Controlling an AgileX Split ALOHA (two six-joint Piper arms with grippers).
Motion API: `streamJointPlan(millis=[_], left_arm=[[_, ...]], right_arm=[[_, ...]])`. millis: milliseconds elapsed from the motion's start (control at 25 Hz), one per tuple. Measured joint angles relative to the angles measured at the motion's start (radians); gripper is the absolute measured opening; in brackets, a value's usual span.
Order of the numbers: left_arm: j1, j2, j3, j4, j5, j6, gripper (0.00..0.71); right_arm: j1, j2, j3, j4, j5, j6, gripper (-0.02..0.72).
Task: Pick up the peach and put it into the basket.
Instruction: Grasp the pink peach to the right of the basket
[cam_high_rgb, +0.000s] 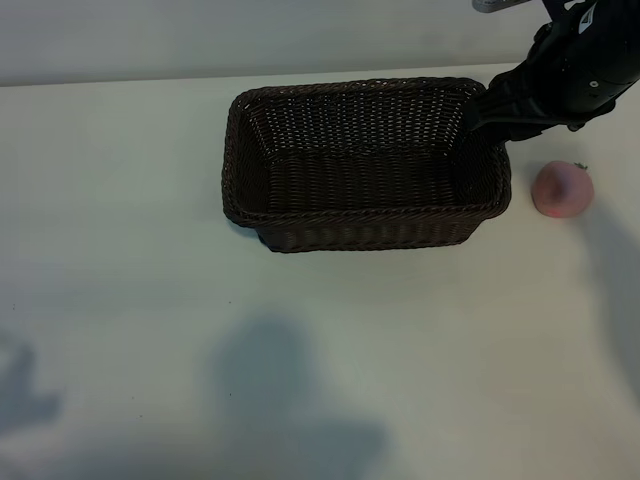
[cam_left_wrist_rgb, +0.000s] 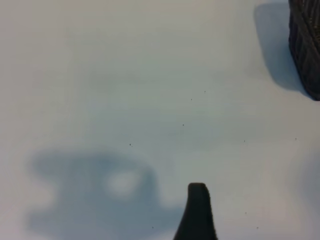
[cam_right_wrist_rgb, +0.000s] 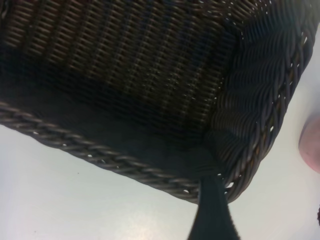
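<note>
The peach (cam_high_rgb: 562, 190), small, round and pink, lies on the white table just right of the basket (cam_high_rgb: 365, 215), apart from it. The basket is dark brown wicker, rectangular, and empty inside. My right gripper (cam_high_rgb: 478, 118) hangs over the basket's far right corner, open and holding nothing. In the right wrist view one dark finger (cam_right_wrist_rgb: 212, 210) crosses the braided rim (cam_right_wrist_rgb: 125, 162), and an edge of the peach (cam_right_wrist_rgb: 311, 150) shows beyond the basket wall. My left gripper is out of the exterior view. One of its fingers (cam_left_wrist_rgb: 197, 207) shows over bare table, with nothing against it.
The table (cam_high_rgb: 150, 300) carries arm shadows at its front left and front middle. A corner of the basket (cam_left_wrist_rgb: 306, 45) shows in the left wrist view. A pale wall runs along the table's far edge (cam_high_rgb: 120, 82).
</note>
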Motion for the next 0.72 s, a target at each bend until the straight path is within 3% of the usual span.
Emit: streamJointPlan(millis=[320,720], left_arm=[[0.000,-0.123,0.072,0.128,0.063,-0.108,0.596],[0.000,-0.196,0.198,0.138,0.051,-0.116,0.595]], right_arm=[[0.000,0.000,0.000,0.017,0.002,0.000,0.494],[0.000,0.000,0.000,0.026,0.002,0.000,0.494]])
